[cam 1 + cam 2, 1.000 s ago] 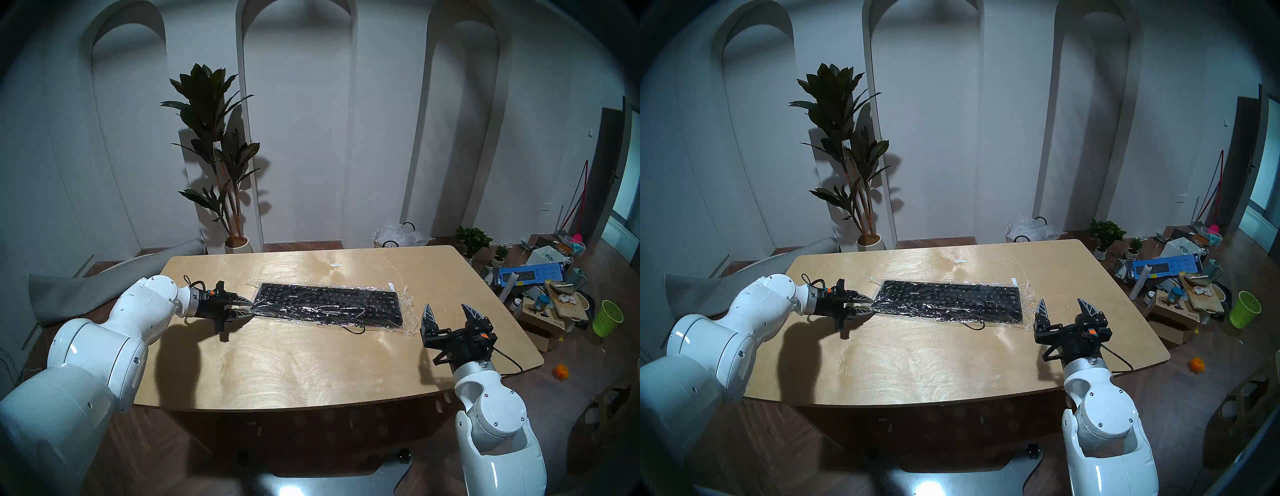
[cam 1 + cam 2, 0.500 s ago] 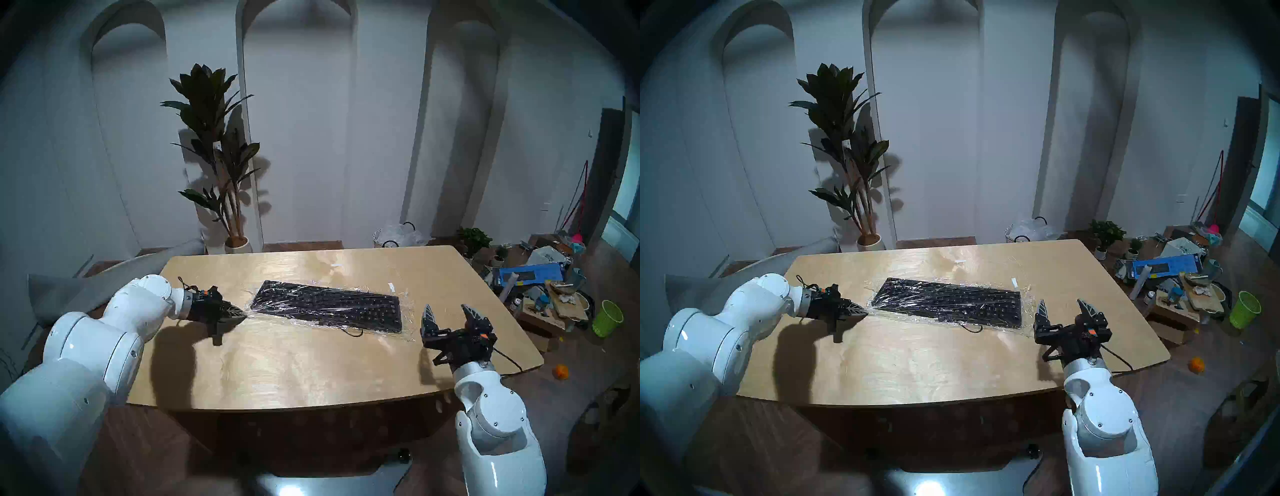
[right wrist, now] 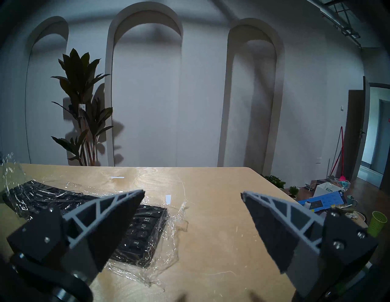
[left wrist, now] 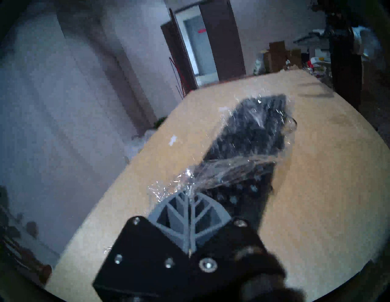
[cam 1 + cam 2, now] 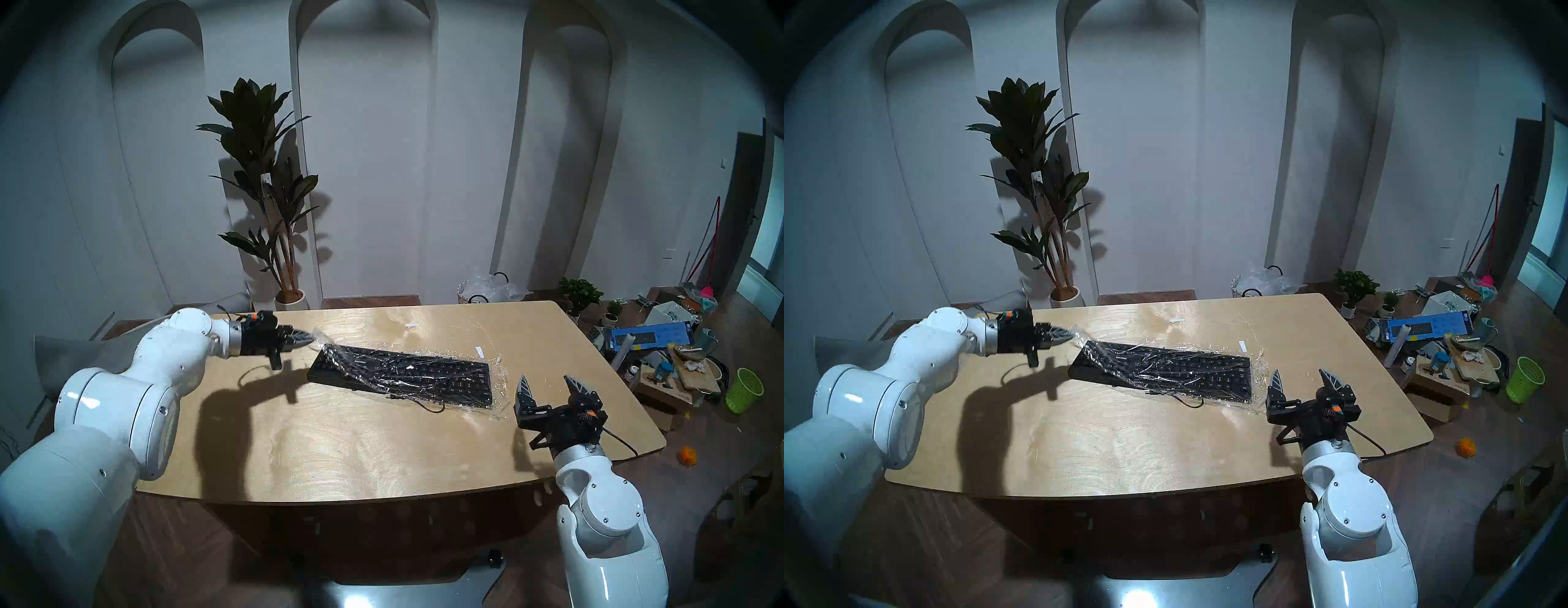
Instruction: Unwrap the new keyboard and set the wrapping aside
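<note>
Pinching wrapping (image 5: 326, 342) corner in my left gripper (image 5: 312, 337), lifted off keyboard (image 5: 403, 375) left end | keyboard flat mid-table (image 5: 360, 458), film draped over it | right gripper (image 5: 549, 382) spread wide, empty, beside keyboard's right end

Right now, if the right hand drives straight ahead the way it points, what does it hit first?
Likely nothing: the right hand is open, aimed across bare table. The wrapping and keyboard lie just left of that line; depth is unclear.
</note>
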### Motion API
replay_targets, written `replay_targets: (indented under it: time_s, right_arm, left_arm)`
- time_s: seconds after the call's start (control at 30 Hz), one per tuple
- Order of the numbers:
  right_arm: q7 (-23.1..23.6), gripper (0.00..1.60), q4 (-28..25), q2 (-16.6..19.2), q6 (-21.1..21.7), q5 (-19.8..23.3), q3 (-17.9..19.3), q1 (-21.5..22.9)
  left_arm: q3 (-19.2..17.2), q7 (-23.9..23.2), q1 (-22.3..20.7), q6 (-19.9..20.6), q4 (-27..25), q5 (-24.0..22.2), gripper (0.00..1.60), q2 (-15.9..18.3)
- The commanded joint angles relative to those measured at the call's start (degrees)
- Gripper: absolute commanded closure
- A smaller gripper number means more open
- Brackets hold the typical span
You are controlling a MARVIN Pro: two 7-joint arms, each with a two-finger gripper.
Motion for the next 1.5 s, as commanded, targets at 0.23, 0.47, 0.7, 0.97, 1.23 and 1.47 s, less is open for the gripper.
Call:
replay_targets:
  time_s: [0.23,0.47,0.7,0.97,1.23,1.47]
  right_arm:
    - [0.02,0.0,-0.03,0.04,-0.2,-0.01,0.0,0.46]
    - [0.03,0.0,0.4,0.05,-0.23,-0.01,0.0,0.6]
    - [0.04,0.0,0.77,0.05,-0.25,-0.01,0.0,0.76]
    - [0.05,0.0,0.92,0.06,-0.32,-0.01,0.0,1.02]
    - [0.06,0.0,0.74,0.07,-0.43,-0.02,-0.01,1.3]
    - [0.07,0.0,0.32,0.07,-0.53,-0.03,-0.01,1.51]
  left_arm:
    - [-7.47,-2.24,-9.32,1.88,-9.65,-10.3,1.6,-8.52]
    - [-12.16,-2.43,-12.14,3.6,-14.86,-15.99,1.6,-9.5]
    - [-16.84,-3.25,-15.13,5.1,-20.4,-21.53,1.6,-9.68]
    - [-21.74,-4.36,-17.97,7.02,-26.42,-27.7,1.6,-9.56]
    - [-27.59,-4.62,-21.52,9.11,-32.91,-34.24,1.6,-8.3]
    - [-34.06,-3.58,-19.27,11.33,-38.3,-40.29,1.6,-6.86]
